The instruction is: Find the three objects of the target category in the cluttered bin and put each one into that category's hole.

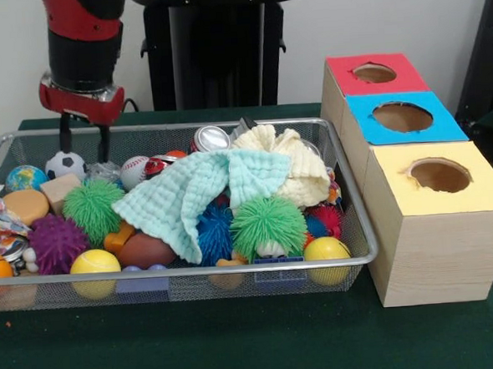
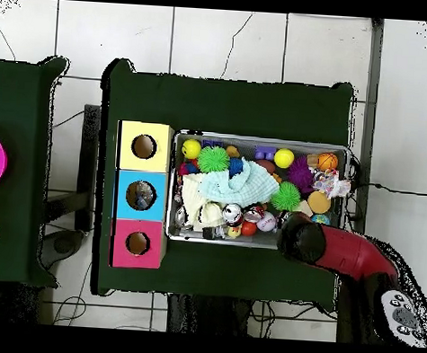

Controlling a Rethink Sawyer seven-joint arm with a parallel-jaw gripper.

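Front view: over the wire-mesh bin's (image 1: 351, 257) far left corner beside three hole-topped boxes (image 1: 421, 170), the gripper (image 1: 84, 137) hangs with fingers spread, empty, the left one over a small soccer ball (image 1: 64, 165), the right one over the clear plastic item beside it; descend straight, avoiding the rim.

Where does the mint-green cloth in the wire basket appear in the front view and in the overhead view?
Front view: the mint-green cloth lies in the middle of the cluttered bin, draped over the toys, left of the cream cloth.
Overhead view: the same cloth lies in the middle of the bin, right of the cream cloth.
Shared landmark: the yellow-topped box beside the bin; in the overhead view it sits at the bin's upper left.
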